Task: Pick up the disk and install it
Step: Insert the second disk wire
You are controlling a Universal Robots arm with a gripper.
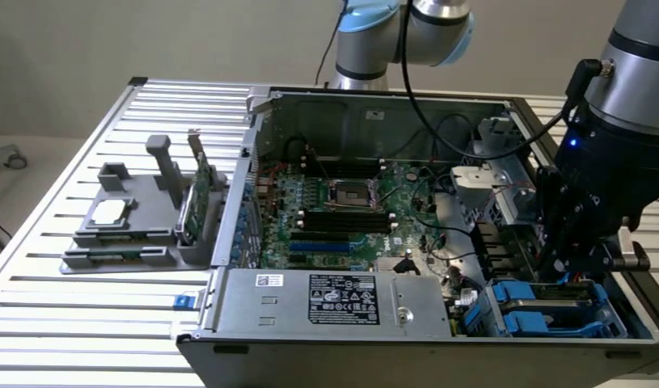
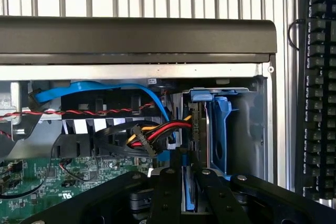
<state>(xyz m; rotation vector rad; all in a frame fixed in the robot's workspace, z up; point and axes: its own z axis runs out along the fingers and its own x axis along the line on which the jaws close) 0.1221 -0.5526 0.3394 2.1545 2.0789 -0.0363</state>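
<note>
One computer case (image 1: 340,311) sits open on one slatted table (image 1: 48,323) in the middle of the exterior view. One robot arm (image 1: 631,105) reaches down at the right, with one gripper (image 2: 191,182). One grey stand (image 1: 135,234) rests at the left. It holds one square chip (image 1: 108,212) and one green card (image 1: 203,190). Two blue drive trays (image 1: 545,311) sit at the lower right. One keyboard (image 2: 320,87) lies at the right edge of the wrist view.

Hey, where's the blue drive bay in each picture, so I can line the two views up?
Exterior view: the blue drive bay sits in the computer case's near corner on the exterior view's right, directly under the hand.
Wrist view: the blue drive bay stands against the case's end wall, just beyond the hand, which grips the disk.
Shared landmark: the green motherboard.
</note>
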